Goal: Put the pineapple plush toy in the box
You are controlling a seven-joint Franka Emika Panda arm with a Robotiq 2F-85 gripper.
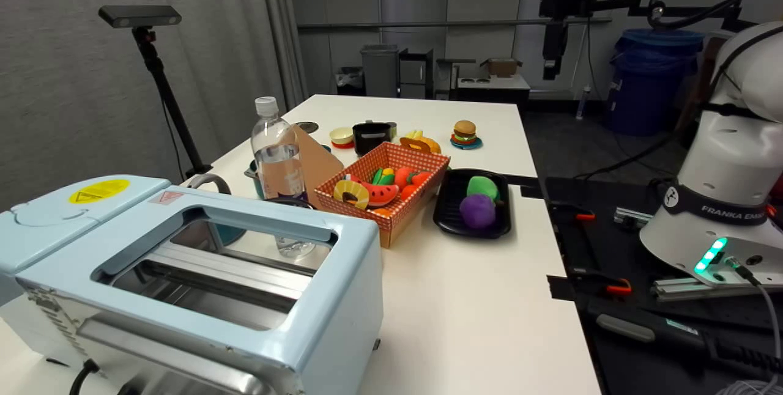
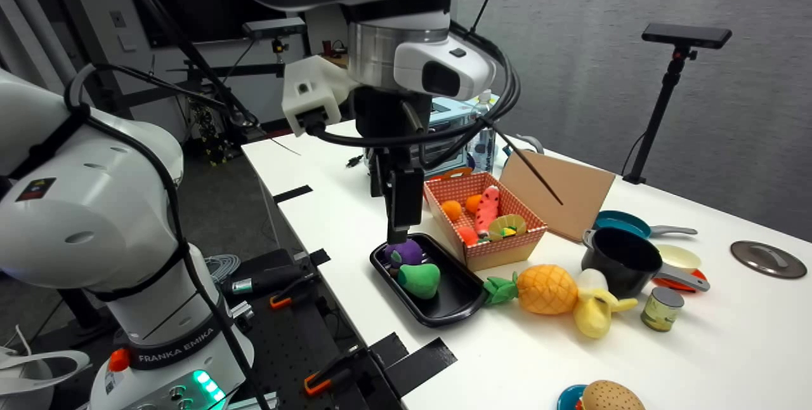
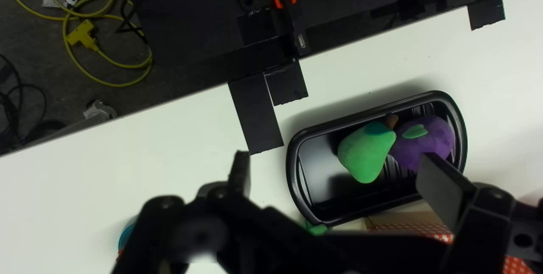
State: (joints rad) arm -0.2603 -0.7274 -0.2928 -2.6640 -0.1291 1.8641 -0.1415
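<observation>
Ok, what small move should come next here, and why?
I'd probably shift the open, empty gripper toward the pineapple plush before lowering: in the wrist view the black tray shows between its fingers, while the toy lies beside that tray, outside the checked box.

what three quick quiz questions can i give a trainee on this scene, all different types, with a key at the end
1. True or false: the leafy pineapple lies outside the checked box.

2. Pick one. In the tray, what lies beside the pear?
a) the burger
b) the purple toy
c) the banana

3. Fill the gap with open or shut: in the wrist view, the claw is ____.

Key: 1. true; 2. b; 3. open
</observation>
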